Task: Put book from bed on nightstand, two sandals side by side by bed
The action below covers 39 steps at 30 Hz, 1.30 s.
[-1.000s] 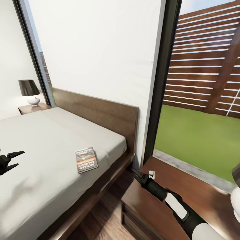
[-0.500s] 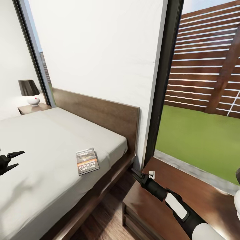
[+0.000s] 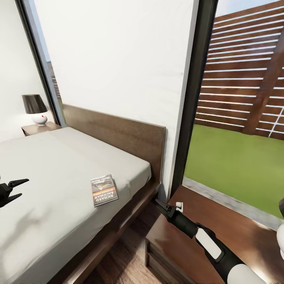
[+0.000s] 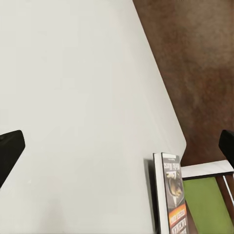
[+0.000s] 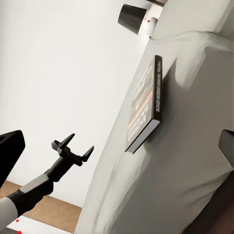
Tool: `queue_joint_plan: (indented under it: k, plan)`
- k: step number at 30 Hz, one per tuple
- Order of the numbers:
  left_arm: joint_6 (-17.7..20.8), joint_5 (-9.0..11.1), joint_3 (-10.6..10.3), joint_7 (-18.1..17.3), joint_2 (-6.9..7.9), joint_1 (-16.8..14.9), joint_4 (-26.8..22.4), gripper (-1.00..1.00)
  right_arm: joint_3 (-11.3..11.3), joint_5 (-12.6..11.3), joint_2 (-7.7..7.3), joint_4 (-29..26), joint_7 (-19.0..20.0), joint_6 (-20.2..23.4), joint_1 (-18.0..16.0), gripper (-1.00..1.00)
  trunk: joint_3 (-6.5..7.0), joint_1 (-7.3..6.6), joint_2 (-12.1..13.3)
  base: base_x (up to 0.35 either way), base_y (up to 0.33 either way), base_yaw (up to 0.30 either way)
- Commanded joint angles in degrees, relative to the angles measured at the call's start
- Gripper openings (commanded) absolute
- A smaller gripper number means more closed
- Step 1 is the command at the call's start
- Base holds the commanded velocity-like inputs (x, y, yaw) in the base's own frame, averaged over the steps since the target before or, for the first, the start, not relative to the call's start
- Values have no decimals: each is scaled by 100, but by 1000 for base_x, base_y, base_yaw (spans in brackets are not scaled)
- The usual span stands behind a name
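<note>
- The book (image 3: 104, 190) lies flat on the bed (image 3: 59, 177), cover up, close to the mattress edge at the headboard end, untouched by either gripper.
- From the book, the near nightstand (image 3: 221, 221) sits at about 4 o'clock in the head view, just past the bed frame. That is the short trip, and I'd judge it the likelier drop-off.
- The far nightstand (image 3: 37, 128) is up at 11 o'clock across the mattress, carrying its dark-shaded lamp (image 3: 34, 108).
- The right gripper (image 3: 161, 206) hovers over the near nightstand's top, pointing towards the gap beside the bed, at about 3 o'clock from the book. Its tips read as one dark point in the head view, while the right wrist view has fingers at both frame edges; I cannot tell whether it is apart or together.
- The right wrist view looks straight at the book's spine and cover (image 5: 146, 105), so that arm seems lined up for the reach.
- The left gripper (image 3: 19, 188) hangs above the mattress at 9 o'clock from the book, prongs clearly spread and holding nothing; the spread shows in the right wrist view too (image 5: 73, 148).
- The left wrist view catches the book's corner (image 4: 170, 195) at the mattress edge, with the brown headboard beyond.
- No sandals in sight here, so the book step looks to be the one in hand.
</note>
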Motion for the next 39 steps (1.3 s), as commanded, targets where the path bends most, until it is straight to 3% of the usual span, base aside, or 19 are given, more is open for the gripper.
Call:
queue_joint_plan:
  k: [1,39]
  plan:
    - [37,-32,45,-10,2,-4,3,100,22,-61,-6,0,2,45,-5,100,-6,-1,-2,-13,11,0]
    - [37,-32,45,-8,-6,-5,3,100,9,-75,-6,0,13,45,-4,100,-6,-1,-2,-32,44,3]
